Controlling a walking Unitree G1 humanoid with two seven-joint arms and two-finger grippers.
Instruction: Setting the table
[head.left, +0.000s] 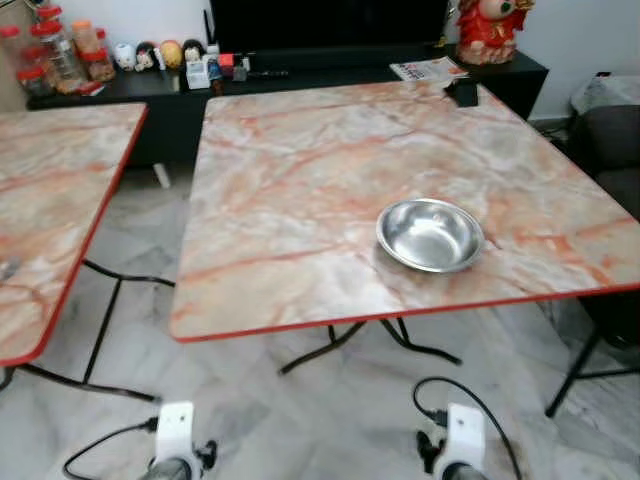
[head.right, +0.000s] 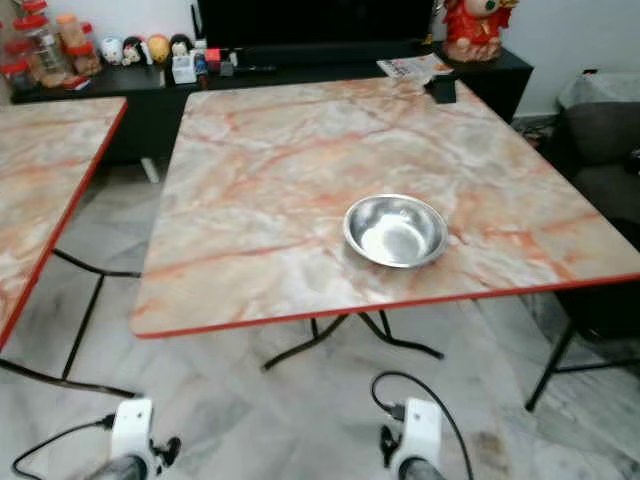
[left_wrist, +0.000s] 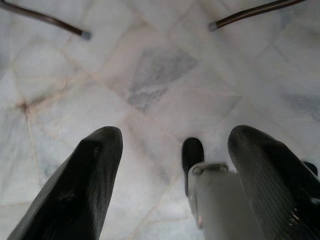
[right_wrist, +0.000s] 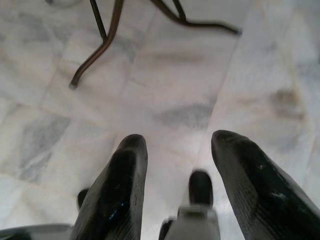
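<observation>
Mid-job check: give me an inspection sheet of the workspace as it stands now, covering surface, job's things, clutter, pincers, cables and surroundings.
Surface: marble-pattern table with red edging, a second like table to the robot's left.
Job's things: one empty steel bowl upright near the table's front edge, toward the right.
Clutter: a small dark object at the far right corner of the table; what it is cannot be told.
Pincers: left pincer and right pincer both open, empty, hanging low over the floor.
Cables: black leads looped at both wrists.
Surroundings: black sideboard with jars, figurines and a red doll; dark seat at right.
</observation>
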